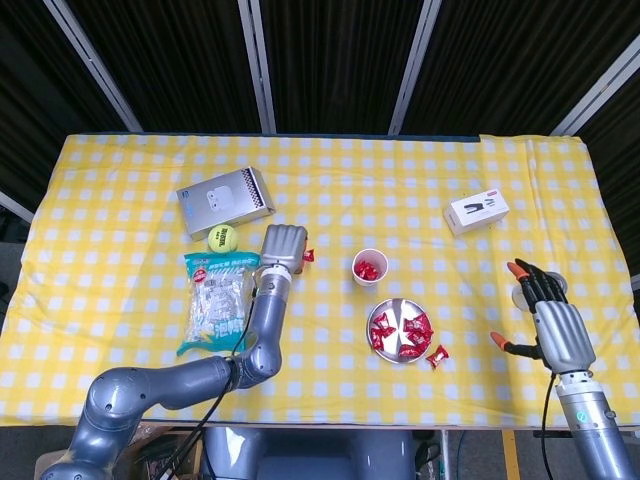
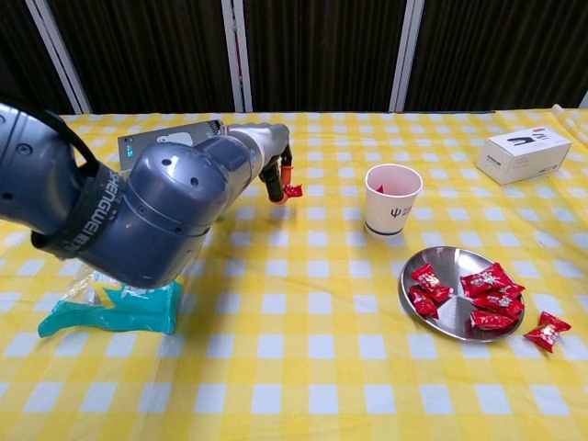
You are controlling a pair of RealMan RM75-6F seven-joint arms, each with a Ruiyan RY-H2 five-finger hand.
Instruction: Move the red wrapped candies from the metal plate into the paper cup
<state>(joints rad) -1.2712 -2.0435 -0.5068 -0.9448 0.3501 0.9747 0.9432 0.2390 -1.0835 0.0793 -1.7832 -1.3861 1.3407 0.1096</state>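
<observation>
Red candy (image 2: 292, 191) pinched in my left hand (image 1: 284, 246), I'm carrying it to the paper cup (image 1: 369, 267) mid-table; right hand (image 1: 550, 318) idling spread near the right edge.

Your plate (image 2: 432, 259), round and shiny, sits near the table's front right and holds a cluster of red candies (image 2: 487, 296). One stray candy (image 2: 546, 330) lies on the cloth just right of it. The white cup (image 2: 392, 199) stands upright just beyond, red candy inside. Another candy (image 2: 292, 191) is pinched left of the cup.
</observation>
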